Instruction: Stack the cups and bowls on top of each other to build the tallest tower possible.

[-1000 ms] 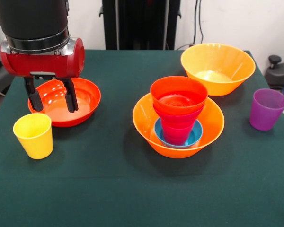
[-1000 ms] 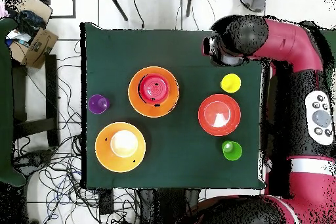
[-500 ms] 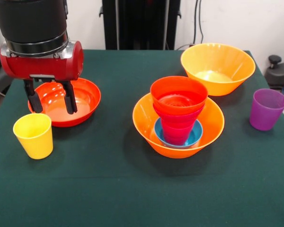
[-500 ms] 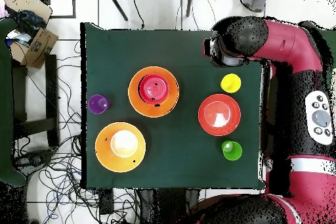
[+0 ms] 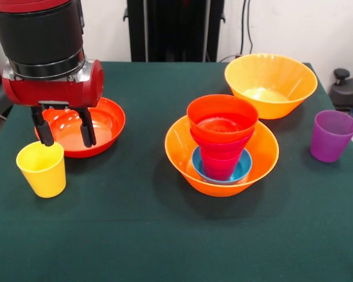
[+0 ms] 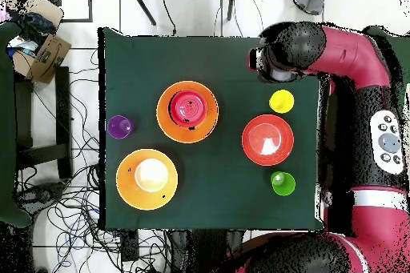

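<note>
Compared with a moment ago, the gripper (image 5: 64,126) is hanging a little lower in the front view, while every cup and bowl is staying exactly where it was. Its two black fingers (image 5: 86,127) are spread wide apart and are holding nothing.

The relation that matters now is between the gripper and the yellow cup (image 5: 42,168). In the front view the cup is standing upright on the table (image 5: 135,235), its mouth facing up, just to the far-left of the gripper. The left finger is appearing right above the far rim of the cup, but I cannot tell whether it is touching it or only passing in front of it. The gripper is also hanging in front of the shallow red-orange bowl (image 5: 109,120), which is lying just beyond the cup.

The overhead view is showing the same: the arm's head is sitting near the yellow cup (image 6: 281,101), close to the table's corner.

I am judging that the gripper must shift a little toward the far-left and go down, so that one finger enters the cup.

The tower (image 5: 222,141) is waiting well to the right, in a large orange bowl (image 5: 182,153).
</note>
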Motion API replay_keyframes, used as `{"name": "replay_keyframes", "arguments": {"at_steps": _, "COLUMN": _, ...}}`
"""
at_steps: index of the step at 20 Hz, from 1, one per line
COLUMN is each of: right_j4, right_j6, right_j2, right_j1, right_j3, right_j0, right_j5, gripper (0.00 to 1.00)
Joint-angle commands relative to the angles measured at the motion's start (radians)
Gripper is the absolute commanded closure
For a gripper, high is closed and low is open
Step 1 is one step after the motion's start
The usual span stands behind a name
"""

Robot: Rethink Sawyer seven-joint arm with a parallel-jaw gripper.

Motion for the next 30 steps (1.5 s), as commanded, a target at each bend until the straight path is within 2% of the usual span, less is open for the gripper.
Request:
{"name": "replay_keyframes", "arguments": {"at_steps": 1, "right_j4": -0.074, "right_j6": -0.360, "right_j2": 0.044, "right_j1": 0.013, "right_j3": 0.025, "right_j0": -0.005, "right_j5": 0.023, "gripper": 0.00}}
{"name": "replay_keyframes", "arguments": {"at_steps": 13, "right_j4": -0.077, "right_j6": -0.286, "right_j2": 0.024, "right_j1": -0.033, "right_j3": 0.117, "right_j0": 0.002, "right_j5": -0.036, "gripper": 0.00}}
{"name": "replay_keyframes", "arguments": {"at_steps": 21, "right_j4": -0.073, "right_j6": -0.275, "right_j2": 0.037, "right_j1": -0.022, "right_j3": 0.140, "right_j0": -0.008, "right_j5": -0.075, "gripper": 0.00}}
{"name": "replay_keyframes", "arguments": {"at_steps": 30, "right_j4": -0.063, "right_j6": -0.287, "right_j2": 0.044, "right_j1": -0.004, "right_j3": 0.125, "right_j0": -0.016, "right_j5": -0.062, "gripper": 0.00}}
